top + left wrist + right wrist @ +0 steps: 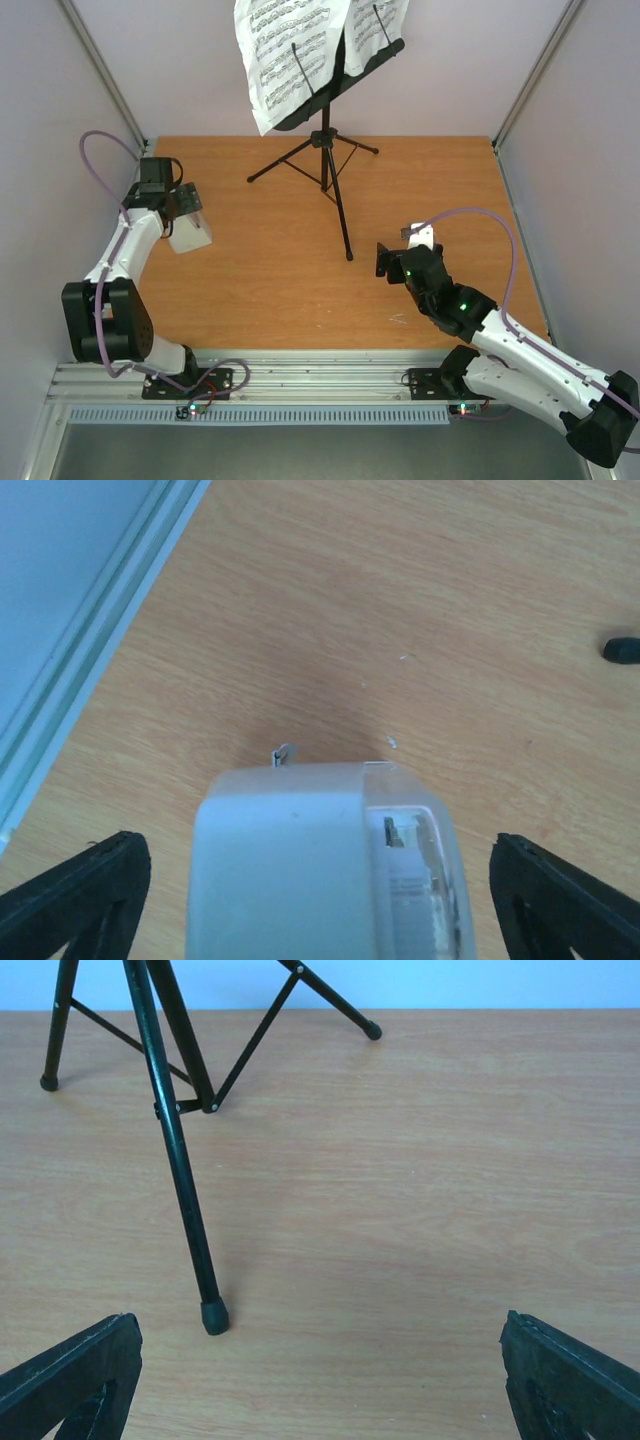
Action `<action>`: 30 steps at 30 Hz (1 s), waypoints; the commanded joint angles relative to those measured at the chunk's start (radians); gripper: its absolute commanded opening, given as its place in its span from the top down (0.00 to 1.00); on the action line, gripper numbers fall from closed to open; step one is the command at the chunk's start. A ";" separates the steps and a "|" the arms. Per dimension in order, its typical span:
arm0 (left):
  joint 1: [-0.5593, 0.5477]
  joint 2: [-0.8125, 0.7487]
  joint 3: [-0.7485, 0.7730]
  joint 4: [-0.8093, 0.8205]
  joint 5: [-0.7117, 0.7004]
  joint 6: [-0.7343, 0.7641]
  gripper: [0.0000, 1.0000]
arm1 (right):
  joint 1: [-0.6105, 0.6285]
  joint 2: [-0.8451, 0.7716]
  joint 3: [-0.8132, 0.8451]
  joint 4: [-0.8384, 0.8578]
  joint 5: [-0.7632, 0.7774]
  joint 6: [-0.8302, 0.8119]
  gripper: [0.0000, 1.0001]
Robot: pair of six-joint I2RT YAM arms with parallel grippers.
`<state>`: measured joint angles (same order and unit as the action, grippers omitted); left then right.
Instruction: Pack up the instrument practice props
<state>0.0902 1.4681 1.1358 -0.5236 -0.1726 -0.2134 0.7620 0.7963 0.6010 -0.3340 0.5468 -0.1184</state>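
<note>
Wooden tabletop (280, 300) is looking pretty much unpacked: the black tripod music stand (327, 140) is standing set up at the far middle, with the white printed sheet-music pages (285, 55) sitting on its desk. Left arm's fingers (90, 890) are hanging spread wide either side of the small pale grey pyramid-shaped metronome (300, 870) over on the left, not touching it. The right arm's fingers (570, 1370) are hovering released by one tripod foot, gripping nothing, so I'm guessing everything is waiting to be packed.
</note>
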 commanded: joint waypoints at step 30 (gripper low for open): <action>-0.155 -0.481 0.076 -0.187 0.329 0.052 0.01 | -0.353 0.767 0.790 0.399 -0.763 -0.155 0.09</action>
<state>-0.0689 0.9848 1.2625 -0.7513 0.2630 -0.2050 0.4320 1.4654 1.3041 -0.0895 -0.0555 -0.1940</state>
